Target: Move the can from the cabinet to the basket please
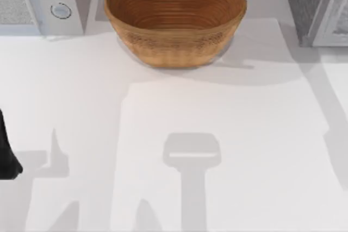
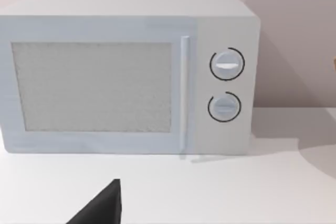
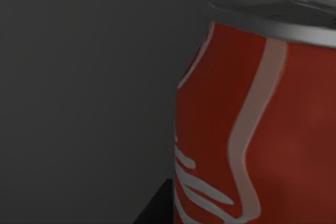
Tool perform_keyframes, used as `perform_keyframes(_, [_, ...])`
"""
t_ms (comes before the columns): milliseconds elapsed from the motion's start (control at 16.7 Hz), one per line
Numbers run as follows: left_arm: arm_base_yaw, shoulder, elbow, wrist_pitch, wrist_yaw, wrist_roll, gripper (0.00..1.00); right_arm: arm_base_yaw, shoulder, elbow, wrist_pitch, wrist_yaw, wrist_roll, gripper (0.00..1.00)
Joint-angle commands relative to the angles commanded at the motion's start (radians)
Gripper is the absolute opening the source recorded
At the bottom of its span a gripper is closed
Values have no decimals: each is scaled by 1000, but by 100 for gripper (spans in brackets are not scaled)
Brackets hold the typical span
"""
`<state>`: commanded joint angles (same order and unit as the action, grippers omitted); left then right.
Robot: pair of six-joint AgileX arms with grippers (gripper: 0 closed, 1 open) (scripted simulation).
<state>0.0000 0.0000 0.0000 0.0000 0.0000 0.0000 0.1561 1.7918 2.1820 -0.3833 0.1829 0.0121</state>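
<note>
**Can close before right wrist camera, against dark walls**

Top view: basket at the far edge of the tabletop, near the middle, open side up, nothing inside. Microwave in the far left corner, two round knobs facing front. Cabinet in the far right corner, dark speckled body with a pale framed door. Left arm parked at the left edge, just a black sliver of it in frame.

Left wrist view: microwave straight ahead, door closed, standing on the white tabletop. One dark tip of the left claw at the bottom of the frame; cannot tell how far open, and nothing seen in its hold.

Right wrist view: can very near, upright, red with white script and a silver rim on top. Plain dark grey surface behind and beside it. Dark wedge just beside the can's lower edge. Cannot tell whether the right claw is open or closed, or whether it has hold of the can.
</note>
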Motion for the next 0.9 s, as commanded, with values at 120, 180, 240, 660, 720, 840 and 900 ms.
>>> perform_keyframes(120, [0,0,0,0,0,0,100,0,0,0,0,0,0,0])
perform_keyframes(180, [0,0,0,0,0,0,100,0,0,0,0,0,0,0])
perform_keyframes(240, [0,0,0,0,0,0,100,0,0,0,0,0,0,0])
perform_keyframes(660, [0,0,0,0,0,0,100,43,-104,-23,-81,38,0,0])
perform_keyframes(720, [0,0,0,0,0,0,100,59,-145,-32,-114,54,0,0])
perform_keyframes(840, [0,0,0,0,0,0,100,94,-236,-51,-184,88,0,0])
perform_keyframes(900, [0,0,0,0,0,0,100,111,-281,-60,-220,106,0,0])
